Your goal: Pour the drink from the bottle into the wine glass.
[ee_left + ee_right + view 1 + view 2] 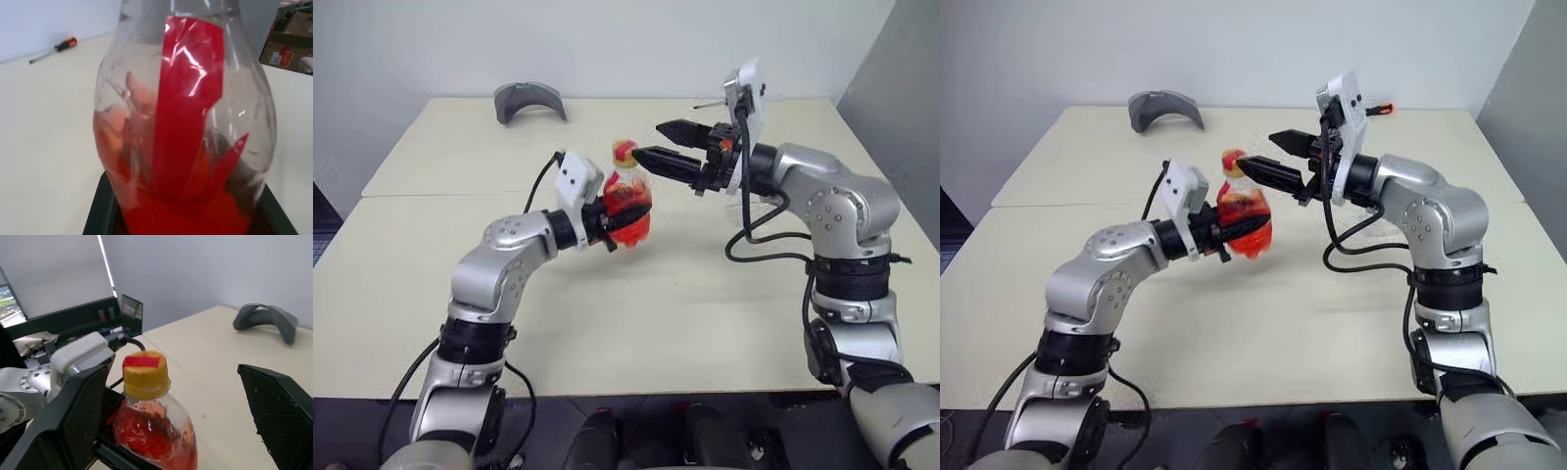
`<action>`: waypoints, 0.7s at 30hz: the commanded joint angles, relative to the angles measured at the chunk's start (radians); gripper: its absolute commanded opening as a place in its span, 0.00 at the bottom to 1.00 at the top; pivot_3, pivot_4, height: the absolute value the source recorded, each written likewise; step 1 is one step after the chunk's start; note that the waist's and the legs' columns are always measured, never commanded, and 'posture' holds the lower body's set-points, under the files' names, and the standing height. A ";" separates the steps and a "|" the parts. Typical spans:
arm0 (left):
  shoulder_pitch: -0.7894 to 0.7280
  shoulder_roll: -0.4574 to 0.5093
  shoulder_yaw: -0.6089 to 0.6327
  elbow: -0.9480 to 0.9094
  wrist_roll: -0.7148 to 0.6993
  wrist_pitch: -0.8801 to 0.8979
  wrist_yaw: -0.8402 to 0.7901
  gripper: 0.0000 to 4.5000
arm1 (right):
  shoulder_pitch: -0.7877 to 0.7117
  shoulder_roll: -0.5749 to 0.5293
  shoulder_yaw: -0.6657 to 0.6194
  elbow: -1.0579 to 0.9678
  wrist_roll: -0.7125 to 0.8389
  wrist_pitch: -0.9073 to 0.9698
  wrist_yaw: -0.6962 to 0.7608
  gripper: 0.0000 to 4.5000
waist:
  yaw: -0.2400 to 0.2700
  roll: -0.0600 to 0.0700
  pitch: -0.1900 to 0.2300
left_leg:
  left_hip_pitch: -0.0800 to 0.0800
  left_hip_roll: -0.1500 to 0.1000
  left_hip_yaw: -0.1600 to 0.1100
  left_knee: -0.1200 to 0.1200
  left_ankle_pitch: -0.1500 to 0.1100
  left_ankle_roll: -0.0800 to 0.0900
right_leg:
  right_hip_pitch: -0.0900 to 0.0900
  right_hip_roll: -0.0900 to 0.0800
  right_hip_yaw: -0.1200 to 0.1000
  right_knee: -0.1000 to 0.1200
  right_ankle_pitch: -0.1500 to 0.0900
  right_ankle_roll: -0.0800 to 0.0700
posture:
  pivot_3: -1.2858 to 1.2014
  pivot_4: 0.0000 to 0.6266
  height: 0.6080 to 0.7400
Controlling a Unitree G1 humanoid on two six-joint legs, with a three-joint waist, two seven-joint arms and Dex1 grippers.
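Two grippers mid-table, left fingers [611,221] clamping bottle [626,204], right fingers [677,164] wide beside its cap [145,373], table edges pushed together.

Two cream-topped tables pushed edge to edge, seam running crosswise; near table [607,323], far table [636,122]. Plain pale wall [607,44] behind, grey partition panel [901,88] at far right. Grey curved object [530,101] on far table near the wall, maybe a headset or stand, hard to tell. Orange-handled screwdriver [54,49] lies on the table. Cardboard boxes [288,49] beyond the table edge. Bright window [10,303] with dark monitors [98,316] nearby. Dark floor [328,220] at left. Even indoor light.
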 commanded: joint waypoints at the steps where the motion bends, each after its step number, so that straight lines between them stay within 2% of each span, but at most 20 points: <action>1: -0.052 -0.016 -0.001 0.031 0.018 -0.070 -0.017 0.28 | -0.018 0.018 -0.007 -0.068 0.024 0.004 -0.051 1.00 | -0.003 0.000 0.000 | 0.000 0.000 0.000 0.000 0.000 0.000 | 0.000 0.000 0.000 0.000 0.000 0.000 | 0.52 0.24 1.00; 9: -0.064 -0.049 -0.020 0.066 0.036 -0.114 -0.033 0.28 | -0.057 0.072 -0.008 -0.013 0.014 -0.010 -0.128 1.00 | -0.002 0.000 0.000 | 0.000 0.000 0.000 0.000 0.000 0.000 | 0.000 0.000 0.000 0.001 0.000 0.000 | 0.52 0.24 1.00; 19: -0.033 -0.048 -0.014 0.050 0.037 -0.115 -0.033 0.28 | -0.063 0.088 0.004 -0.007 0.021 -0.008 -0.151 1.00 | -0.002 0.000 0.000 | 0.000 0.000 0.000 0.000 0.000 0.000 | -0.001 0.000 0.000 0.001 0.000 0.000 | 0.52 0.24 1.00; 21: -0.035 -0.047 -0.011 0.053 0.037 -0.115 -0.031 0.28 | -0.066 0.089 0.005 -0.001 0.022 -0.012 -0.150 0.91 | -0.002 0.000 0.000 | 0.000 0.000 0.000 0.000 0.000 0.000 | -0.001 0.000 0.000 0.001 0.000 0.000 | 0.52 0.24 1.00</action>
